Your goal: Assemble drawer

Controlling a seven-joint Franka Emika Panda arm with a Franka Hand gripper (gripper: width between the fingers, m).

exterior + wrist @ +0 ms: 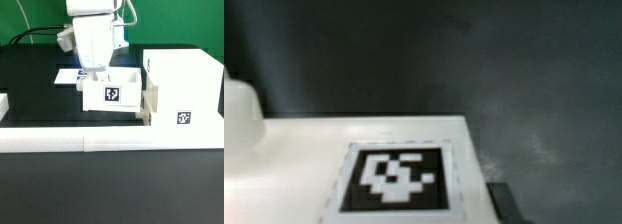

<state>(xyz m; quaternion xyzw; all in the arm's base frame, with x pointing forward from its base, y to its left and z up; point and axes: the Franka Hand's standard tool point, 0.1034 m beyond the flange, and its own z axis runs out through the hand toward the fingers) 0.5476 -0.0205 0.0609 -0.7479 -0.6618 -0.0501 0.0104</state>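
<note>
In the exterior view the white drawer box (110, 95), with a black tag on its near face, is held just outside the opening of the bigger white drawer case (185, 85). The case stands at the exterior view's right and has its own tag. My gripper (96, 76) hangs straight down at the box's far left corner, and its fingertips are hidden behind the box wall. The wrist view shows a flat white surface with one black tag (399, 180) close below. One white fingertip (505, 200) shows at its edge. I cannot tell which part this surface is.
A long white barrier (100, 138) runs along the table's near side. The marker board (66, 76) lies flat behind the drawer box, at the exterior view's left. A rounded white shape (239, 115) sits at the wrist view's edge. The table is black.
</note>
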